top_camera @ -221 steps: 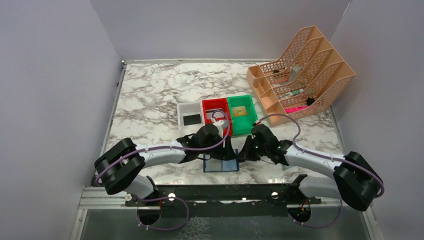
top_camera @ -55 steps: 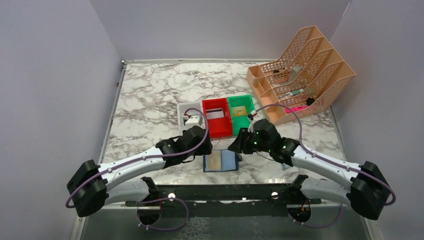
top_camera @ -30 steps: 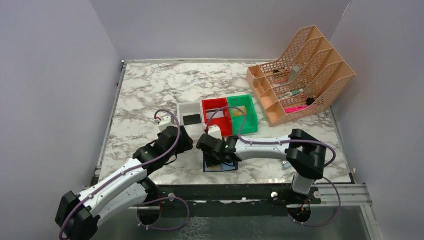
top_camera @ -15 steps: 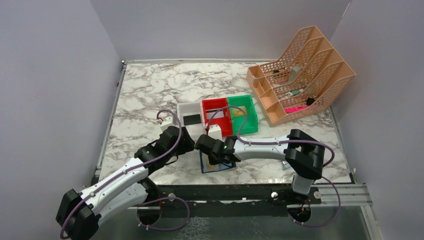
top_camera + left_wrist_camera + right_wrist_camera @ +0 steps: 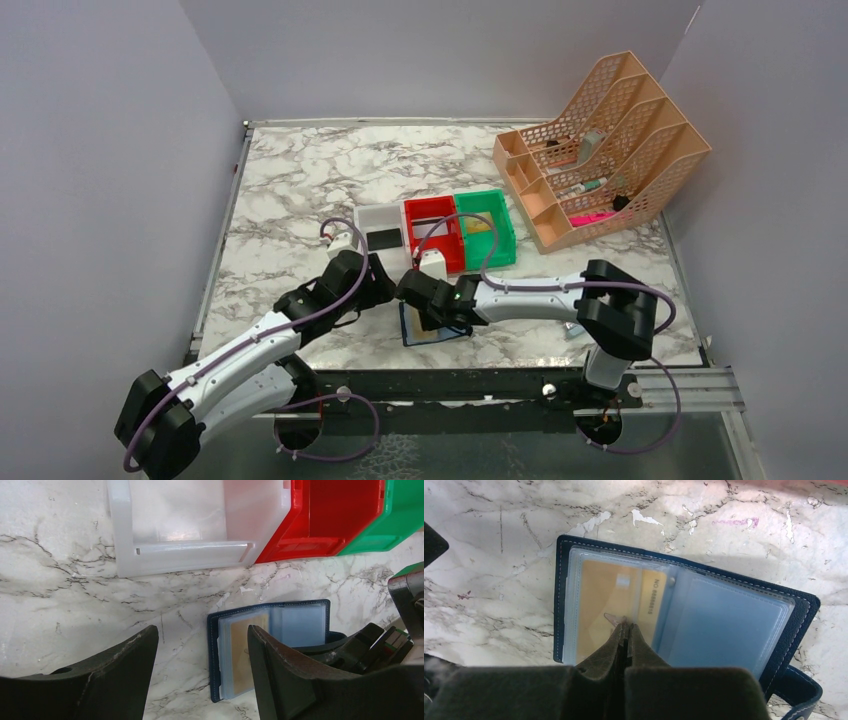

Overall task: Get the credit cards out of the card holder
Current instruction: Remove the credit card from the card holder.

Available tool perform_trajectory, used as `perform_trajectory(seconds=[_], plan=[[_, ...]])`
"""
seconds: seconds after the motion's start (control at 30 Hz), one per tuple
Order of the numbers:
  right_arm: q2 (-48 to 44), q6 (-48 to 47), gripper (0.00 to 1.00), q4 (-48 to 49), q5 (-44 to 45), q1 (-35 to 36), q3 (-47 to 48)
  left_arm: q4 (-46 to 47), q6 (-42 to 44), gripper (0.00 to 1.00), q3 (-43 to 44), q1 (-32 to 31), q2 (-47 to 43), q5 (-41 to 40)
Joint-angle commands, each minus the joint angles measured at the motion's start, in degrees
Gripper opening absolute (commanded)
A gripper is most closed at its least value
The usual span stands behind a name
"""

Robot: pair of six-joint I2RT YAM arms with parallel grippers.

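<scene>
The dark navy card holder (image 5: 424, 328) lies open on the marble table, near the front edge. It also shows in the left wrist view (image 5: 272, 635) and the right wrist view (image 5: 734, 625). A gold card (image 5: 604, 600) sits inside its clear left sleeve. My right gripper (image 5: 625, 626) is shut, its tips resting on that sleeve over the gold card. My left gripper (image 5: 202, 647) is open and empty, low over the table at the holder's left edge. A black card (image 5: 383, 239) lies in the white bin. Another gold card (image 5: 480, 225) lies in the green bin.
The white bin (image 5: 372, 214), red bin (image 5: 430, 207) and green bin (image 5: 497, 205) stand in a row just behind the holder. They also show in the left wrist view (image 5: 175, 560). A peach mesh organiser (image 5: 600, 150) stands at the back right. Both arms meet over the holder.
My right arm has moved its shut gripper left across the holder, which has turned slightly. My left gripper has moved away to the holder's left side.
</scene>
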Motion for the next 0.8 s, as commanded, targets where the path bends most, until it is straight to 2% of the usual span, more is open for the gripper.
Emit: perform_trajectory(seconds=[0.0,0.33,0.43,0.57,0.63,0.77], plan=[[-3.05,-1.38,0.01,3.81,-4.85,-0.94,-3.96,2.51,0.77,0.69,0.21,0.34,0.70,2.78],[-9.40,-1.63,0.03,8.96,-8.55,-3.71,-7.81,5.54,2.22,0.69,0.37,0.39,1.41,6.79],[-7.84,-2.80,0.26,6.83,-8.74,-3.63,-5.87,5.00,1.86,0.69,0.34,0.34,1.21,5.84],[-6.22,-3.87,0.52,6.02,-8.92,-3.49,-4.73,1.24,0.12,0.70,0.83,0.34,-0.13,0.86],[-5.95,-4.97,0.57,6.21,-8.65,-3.22,-4.36,-1.51,-0.67,0.71,1.44,0.34,-1.21,-2.18],[-3.85,-5.88,0.60,4.36,-6.62,-2.38,-2.35,-5.07,-2.24,0.72,1.35,0.34,-4.47,-6.50]])
